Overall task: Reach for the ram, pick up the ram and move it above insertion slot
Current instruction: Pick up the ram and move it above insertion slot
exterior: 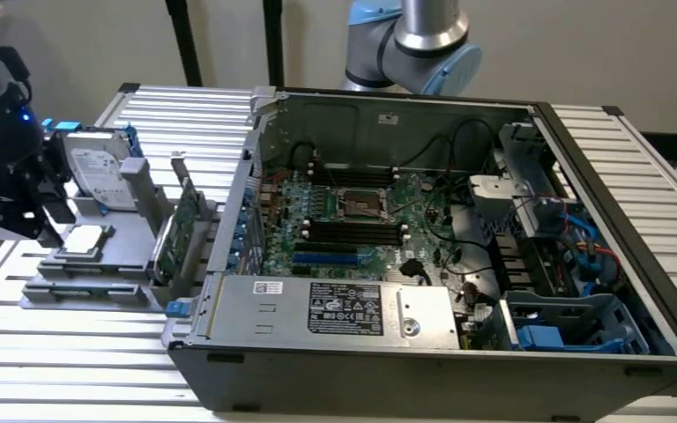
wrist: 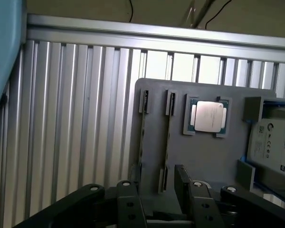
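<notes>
Over the grey holder (wrist: 204, 156) the claw (wrist: 154, 179) hangs open, empty; a processor (wrist: 208, 116) and hard drive (wrist: 275, 142) sit in it.

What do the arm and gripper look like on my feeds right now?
The arm is silver-grey metal with light blue joint caps. The gripper is black and blocky; in the exterior view a small blue light shows on it. Its fingers are black bars fastened with silver screws.

Below my hand (wrist: 156, 178) spreads a ribbed silver aluminium-slat tabletop (wrist: 76, 118), unevenly lit. Past its far edge stands a plain beige wall (exterior: 598, 44), with two black upright poles (exterior: 182, 40) in front of it.
</notes>
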Available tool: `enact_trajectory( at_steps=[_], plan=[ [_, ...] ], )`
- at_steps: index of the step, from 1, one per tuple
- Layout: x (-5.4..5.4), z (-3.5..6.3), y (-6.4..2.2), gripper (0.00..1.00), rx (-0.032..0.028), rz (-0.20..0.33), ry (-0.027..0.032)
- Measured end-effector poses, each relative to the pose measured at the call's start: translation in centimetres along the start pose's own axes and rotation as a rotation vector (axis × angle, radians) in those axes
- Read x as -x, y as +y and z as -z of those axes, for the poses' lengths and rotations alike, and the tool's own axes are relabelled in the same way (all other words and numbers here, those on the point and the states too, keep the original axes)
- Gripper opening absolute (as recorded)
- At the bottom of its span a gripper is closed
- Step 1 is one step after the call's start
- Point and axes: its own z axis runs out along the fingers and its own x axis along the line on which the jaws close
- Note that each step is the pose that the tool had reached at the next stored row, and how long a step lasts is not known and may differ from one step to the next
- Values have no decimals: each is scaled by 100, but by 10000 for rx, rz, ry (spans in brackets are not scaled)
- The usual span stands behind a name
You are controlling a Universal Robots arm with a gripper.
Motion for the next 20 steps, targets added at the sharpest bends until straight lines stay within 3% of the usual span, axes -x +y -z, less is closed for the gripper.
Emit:
enact_trajectory(
  at_steps=[20],
  plan=[
    [-64, -363, -1, 42, 0, -8, 0]
  ],
)
